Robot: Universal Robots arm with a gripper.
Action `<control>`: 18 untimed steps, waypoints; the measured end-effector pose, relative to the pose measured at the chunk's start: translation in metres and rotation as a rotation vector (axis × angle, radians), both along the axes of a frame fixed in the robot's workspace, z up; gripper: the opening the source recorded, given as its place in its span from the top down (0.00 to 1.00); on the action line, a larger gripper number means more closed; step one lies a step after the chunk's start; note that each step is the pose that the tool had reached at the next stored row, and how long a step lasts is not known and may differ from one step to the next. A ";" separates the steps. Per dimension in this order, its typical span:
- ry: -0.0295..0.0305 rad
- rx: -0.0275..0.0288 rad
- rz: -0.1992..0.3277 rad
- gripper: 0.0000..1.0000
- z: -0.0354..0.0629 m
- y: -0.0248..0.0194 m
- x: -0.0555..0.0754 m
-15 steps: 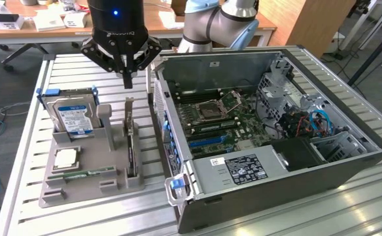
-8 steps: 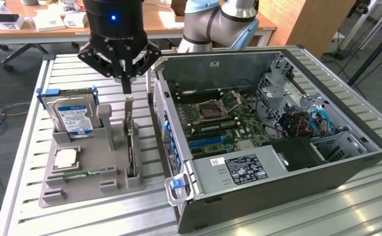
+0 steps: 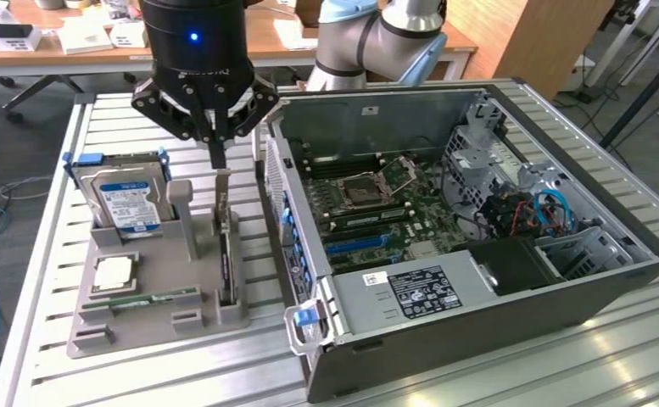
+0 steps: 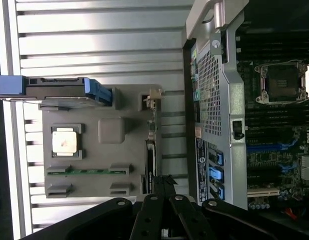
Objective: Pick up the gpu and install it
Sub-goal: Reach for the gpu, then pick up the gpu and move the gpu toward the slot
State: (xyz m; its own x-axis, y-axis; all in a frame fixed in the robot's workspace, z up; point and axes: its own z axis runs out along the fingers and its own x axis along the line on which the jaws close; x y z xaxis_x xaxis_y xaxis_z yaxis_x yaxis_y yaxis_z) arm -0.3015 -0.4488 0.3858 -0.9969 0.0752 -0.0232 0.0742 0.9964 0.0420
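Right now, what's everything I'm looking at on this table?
gpu: one, dark, on edge in the holder
hard drive: one, silver, blue-white label, upright in the holder
processor chip: one, silver, flat in the holder
memory stick: one, green, flat in the holder
holder: one, grey, exterior view's left
computer case: one, dark grey, open, exterior view's right
motherboard: one, green, inside the case
table: one, silver slats, under everything
gripper: one, black, shut, directly above the gpu

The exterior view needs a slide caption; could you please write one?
End effector closed above the gpu standing upright in the gray tray, beside the open computer case.
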 end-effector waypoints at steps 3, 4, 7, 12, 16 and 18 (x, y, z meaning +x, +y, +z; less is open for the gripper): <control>0.0001 -0.0001 0.000 0.90 0.0000 -0.0037 -0.001; 0.0000 0.0000 0.000 0.90 0.0000 -0.0047 -0.001; 0.0000 0.0000 0.000 0.90 0.0000 -0.0085 -0.002; 0.0000 0.0000 0.000 0.90 0.0000 -0.0125 -0.002; 0.0000 0.0000 0.000 0.90 -0.0001 -0.0126 -0.002; 0.0000 0.0000 0.000 0.90 0.0000 -0.0126 -0.002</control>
State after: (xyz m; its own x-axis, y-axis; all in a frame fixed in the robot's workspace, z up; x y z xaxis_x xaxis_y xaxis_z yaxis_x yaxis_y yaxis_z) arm -0.3039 -0.4614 0.3858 -0.9969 0.0752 -0.0232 0.0742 0.9964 0.0420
